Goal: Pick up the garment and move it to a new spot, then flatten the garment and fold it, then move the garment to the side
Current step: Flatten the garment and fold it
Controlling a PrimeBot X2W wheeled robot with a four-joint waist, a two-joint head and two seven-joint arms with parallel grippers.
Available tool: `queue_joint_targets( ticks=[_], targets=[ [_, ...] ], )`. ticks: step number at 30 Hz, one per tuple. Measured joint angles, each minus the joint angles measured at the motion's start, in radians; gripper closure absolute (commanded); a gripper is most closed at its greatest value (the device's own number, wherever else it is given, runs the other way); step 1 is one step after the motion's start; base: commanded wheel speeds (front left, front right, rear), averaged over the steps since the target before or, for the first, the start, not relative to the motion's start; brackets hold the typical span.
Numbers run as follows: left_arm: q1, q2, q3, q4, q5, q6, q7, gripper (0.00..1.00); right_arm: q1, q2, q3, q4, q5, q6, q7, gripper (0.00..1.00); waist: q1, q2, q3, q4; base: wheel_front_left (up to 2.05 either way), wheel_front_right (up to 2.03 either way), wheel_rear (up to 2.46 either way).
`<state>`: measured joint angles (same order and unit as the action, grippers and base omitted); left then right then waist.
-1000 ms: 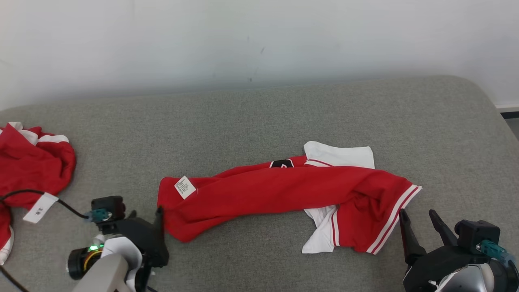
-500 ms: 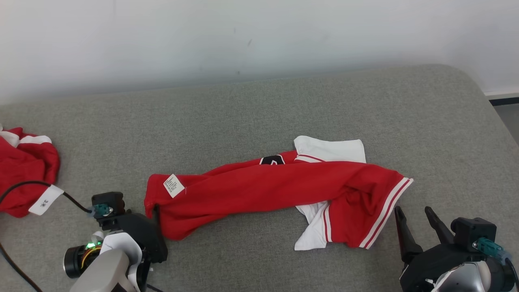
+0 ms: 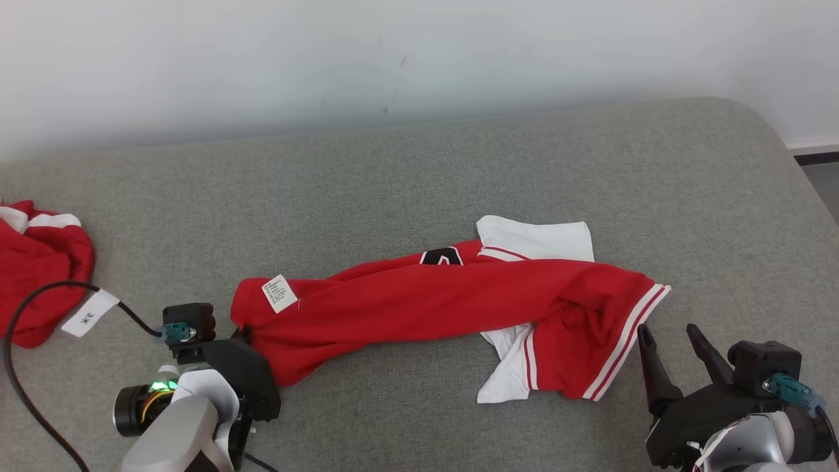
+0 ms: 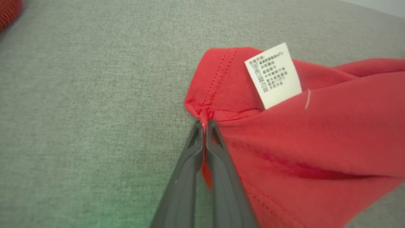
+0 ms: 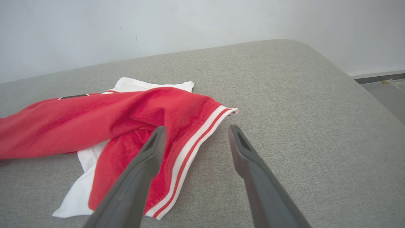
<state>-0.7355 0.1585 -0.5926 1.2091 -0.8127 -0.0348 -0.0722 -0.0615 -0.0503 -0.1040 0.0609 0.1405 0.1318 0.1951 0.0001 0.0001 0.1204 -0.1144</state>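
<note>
- Garment (image 3: 446, 301): red with white panels and a striped hem. It lies rumpled in a long band on the grey cushion (image 3: 419, 164), reaching from one pincer to the other.
- Left pincer (image 4: 204, 124): clenched on the garment's near corner, with a thin fold of red hem nipped between the tips. The rest of the cloth fans out ahead of the tips and to one side.
- Label (image 4: 273, 76): white and printed, just beyond the left pincer's tips and clear of the grip.
- Right pincer (image 5: 196, 129): released, jaws wide, grasping nothing. The striped hem lies just ahead of it and passes under one finger; whether they touch cannot be told.
- Spare red cloth (image 3: 39, 262): well apart, out past the left pincer's outer side; judged no part of this pick.
- Step in hand (judged): securing both ends before the lift to a new spot.
- Doing it well (judged):
  - Lower the right pincer onto the striped corner and take the red hem alone, not the white layer tucked beneath.
  - The left bite looks shallow, so raise both ends together and level, without a sharp pull.
  - Keep the band lightly taut so it unrolls instead of twisting further.
</note>
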Motion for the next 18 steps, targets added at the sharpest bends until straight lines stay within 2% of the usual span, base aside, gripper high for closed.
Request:
queue_joint_targets(
  ticks=[6,10,12,18],
  targets=[
    [-0.001,-0.009,-0.008,0.007,0.002,-0.002,-0.027,1.0,-0.024,0.0,0.01,-0.013,0.008,0.0,0.035,0.0,0.0,0.0,-0.01,0.003,0.0,0.0,0.0],
    [-0.001,-0.019,-0.011,0.009,0.001,-0.002,-0.046,1.0,-0.174,-0.018,0.042,-0.031,-0.027,0.0,0.118,0.0,-0.0001,0.0,-0.008,-0.001,0.0,0.0,0.0],
    [-0.001,-0.025,-0.012,0.009,0.001,-0.002,-0.052,1.0,-0.255,-0.047,0.055,0.017,-0.016,0.0,0.203,0.0,-0.0001,0.0,-0.001,-0.002,0.0,0.0,0.0],
    [-0.023,-0.054,-0.029,-0.002,0.005,-0.013,-0.057,1.0,-0.478,-0.122,0.078,0.226,-0.005,0.0,0.309,0.0,0.0,0.0,0.03,0.022,0.0,0.0,0.0]
  ],
)
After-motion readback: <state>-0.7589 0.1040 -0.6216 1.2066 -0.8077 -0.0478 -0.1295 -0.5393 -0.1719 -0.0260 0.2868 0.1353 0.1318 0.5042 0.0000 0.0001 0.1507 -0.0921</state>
